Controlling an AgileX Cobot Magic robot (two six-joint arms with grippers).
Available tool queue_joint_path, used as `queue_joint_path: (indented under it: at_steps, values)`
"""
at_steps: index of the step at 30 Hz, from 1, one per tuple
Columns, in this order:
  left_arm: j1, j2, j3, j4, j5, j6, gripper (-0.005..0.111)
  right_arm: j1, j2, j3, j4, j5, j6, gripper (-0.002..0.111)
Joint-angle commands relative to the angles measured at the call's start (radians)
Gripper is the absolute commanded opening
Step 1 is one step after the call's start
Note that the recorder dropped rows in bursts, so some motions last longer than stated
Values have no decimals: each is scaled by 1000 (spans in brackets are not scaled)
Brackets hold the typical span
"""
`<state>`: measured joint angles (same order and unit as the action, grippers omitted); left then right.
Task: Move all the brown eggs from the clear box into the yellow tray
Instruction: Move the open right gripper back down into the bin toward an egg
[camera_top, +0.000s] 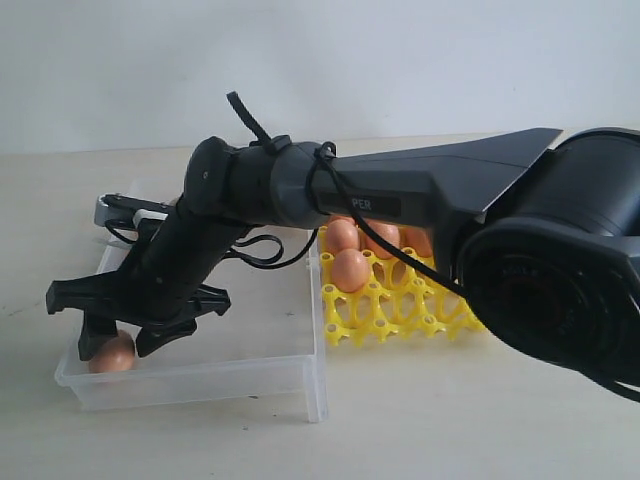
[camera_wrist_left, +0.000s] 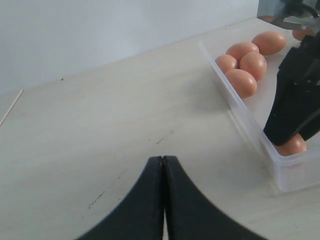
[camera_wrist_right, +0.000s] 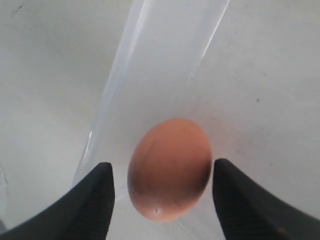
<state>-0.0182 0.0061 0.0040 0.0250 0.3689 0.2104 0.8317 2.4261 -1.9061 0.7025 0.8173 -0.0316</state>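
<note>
Right wrist view: smooth brown egg (camera_wrist_right: 170, 169)

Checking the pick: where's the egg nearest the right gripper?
Exterior view, left: the brown egg lies in the clear box's front-left corner, between the right gripper's open fingers.

Plain white wall (camera_top: 300, 60) behind, matte and unmarked, pale beige desk (camera_top: 450, 420) meeting it along a straight edge, desk surface smooth, a few small dark scuff marks (camera_wrist_left: 159, 140), soft even light, faint diffuse shadows
</note>
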Motion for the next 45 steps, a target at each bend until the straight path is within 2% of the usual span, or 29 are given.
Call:
queue_joint_path:
  at_steps: [1,3,7,11,23,27,35,45]
  values:
    - [-2,-6,-4,0,-8,-5,0,5,-3,-8,16,-9,-21,53]
    - [-2,-6,-4,0,-8,-5,0,5,-3,-8,16,-9,-21,48]
    - [-2,-6,-4,0,-8,-5,0,5,-3,-8,16,-9,-21,22]
    - [-2,-6,-4,0,-8,-5,0,5,-3,-8,13,-9,-21,1]
    - [-2,-6,-4,0,-8,-5,0,5,-37,-8,-4,4,-21,0]
    - [-2,-6,-4,0,-8,-5,0,5,-54,-8,-4,5,-21,12]
    - [-2,-6,-4,0,-8,-5,0,5,-56,-8,-6,3,60,63]
    - [-2,-6,-4,0,-8,-5,0,5,-20,-8,-14,-45,62,64]
